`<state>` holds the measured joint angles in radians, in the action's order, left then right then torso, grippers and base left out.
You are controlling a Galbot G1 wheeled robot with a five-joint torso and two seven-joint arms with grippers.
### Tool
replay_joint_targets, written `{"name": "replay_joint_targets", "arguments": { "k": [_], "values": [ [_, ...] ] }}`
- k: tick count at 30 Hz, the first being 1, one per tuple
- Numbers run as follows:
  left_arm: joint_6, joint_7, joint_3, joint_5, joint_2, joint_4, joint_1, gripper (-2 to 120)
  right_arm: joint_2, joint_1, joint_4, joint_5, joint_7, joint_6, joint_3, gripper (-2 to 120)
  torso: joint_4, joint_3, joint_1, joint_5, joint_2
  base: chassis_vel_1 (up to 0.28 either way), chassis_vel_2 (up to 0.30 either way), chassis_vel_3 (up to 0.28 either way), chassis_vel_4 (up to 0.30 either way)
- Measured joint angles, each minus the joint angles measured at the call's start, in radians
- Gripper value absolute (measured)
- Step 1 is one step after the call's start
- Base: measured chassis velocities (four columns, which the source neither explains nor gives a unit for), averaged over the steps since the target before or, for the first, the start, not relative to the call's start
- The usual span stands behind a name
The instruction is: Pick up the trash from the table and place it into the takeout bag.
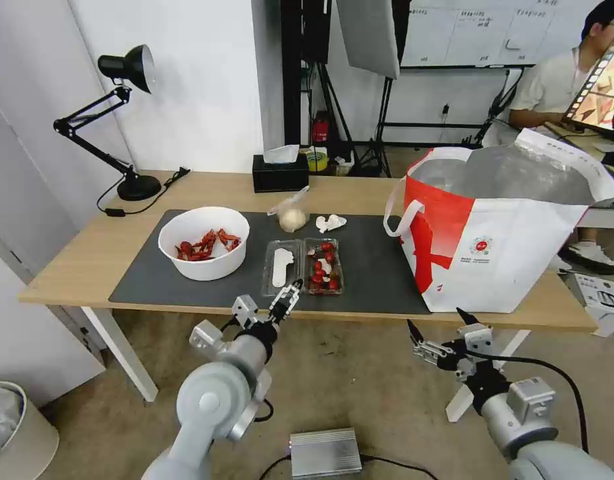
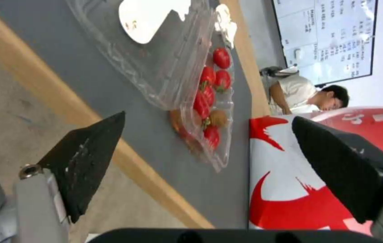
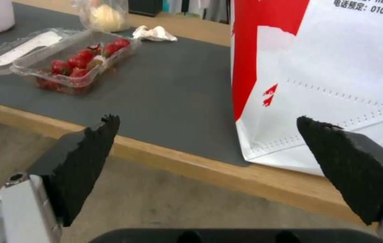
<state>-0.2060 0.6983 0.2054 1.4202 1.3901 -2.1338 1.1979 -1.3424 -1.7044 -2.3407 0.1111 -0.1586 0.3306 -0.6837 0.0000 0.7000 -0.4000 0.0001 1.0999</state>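
1. A light-wood worktop (image 1: 87, 257) on white legs stands against a white wall, carrying a dark grey mat (image 1: 373, 267); a black desk lamp (image 1: 123, 120) sits at its far left and a black tissue box (image 1: 280, 173) at the far edge.
2. On the mat, from left to right: a white bowl (image 1: 203, 243) with red shells, a clear hinged tray (image 1: 303, 267) lying open with red fruit in its right half, and the takeout bag (image 1: 500, 233) standing upright at the right end, its mouth open and its foil lining showing.
3. Behind the tray lie a knotted clear bag (image 1: 292, 213) with a pale lump and, just right of it, a crumpled tissue (image 1: 330, 222).
4. The left hand (image 1: 287, 300) reaches up from below the near edge of the worktop, its arm angled forward, with the fingertips at the tray's near end; its fingers are spread apart and hold nothing.
5. The right hand (image 1: 440, 330) hangs lower, off the near edge below the takeout bag, pointing left; its fingers are also spread, empty.
6. The left wrist view looks along the tray (image 2: 200, 101) and shows a white label on its lid half, with the bag's red panel (image 2: 290, 189) beyond.
7. The right wrist view shows the bag's lower corner (image 3: 263, 148) resting on the mat near the worktop's edge, and printed digits high on its side.
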Motion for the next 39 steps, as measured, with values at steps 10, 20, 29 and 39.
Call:
{"name": "replay_joint_targets", "arguments": {
  "k": [10, 20, 29, 39],
  "values": [
    [0.004, 0.046, -0.012, 0.014, 0.014, 0.038, -0.056, 100, -0.006, 0.007, 0.009, -0.005, 0.0, 0.0, 0.003, 100, 0.0, 0.0, 0.0, 0.0, 0.0, 0.0, 0.0, 0.0, 0.0],
    [0.004, 0.104, -0.022, 0.019, 0.021, 0.075, -0.101, 100, -0.011, 0.015, 0.021, -0.022, 0.0, -0.003, 0.008, 100, 0.0001, 0.0, 0.0, -0.0001, 0.0, 0.0, 0.0, 0.0, 0.0],
    [0.006, 0.116, -0.027, 0.024, 0.041, 0.083, -0.116, 100, -0.014, 0.019, 0.031, -0.029, 0.001, -0.005, 0.013, 100, 0.0, 0.0, 0.0, 0.0, 0.0, 0.0, 0.0, 0.0, 0.0],
    [0.006, 0.116, -0.037, 0.023, 0.063, 0.105, -0.129, 100, -0.016, 0.018, 0.032, -0.03, 0.007, -0.005, 0.013, 100, 0.0, 0.0, 0.0, 0.0, 0.0, 0.0, 0.0, 0.0, 0.0]
  ]
}}
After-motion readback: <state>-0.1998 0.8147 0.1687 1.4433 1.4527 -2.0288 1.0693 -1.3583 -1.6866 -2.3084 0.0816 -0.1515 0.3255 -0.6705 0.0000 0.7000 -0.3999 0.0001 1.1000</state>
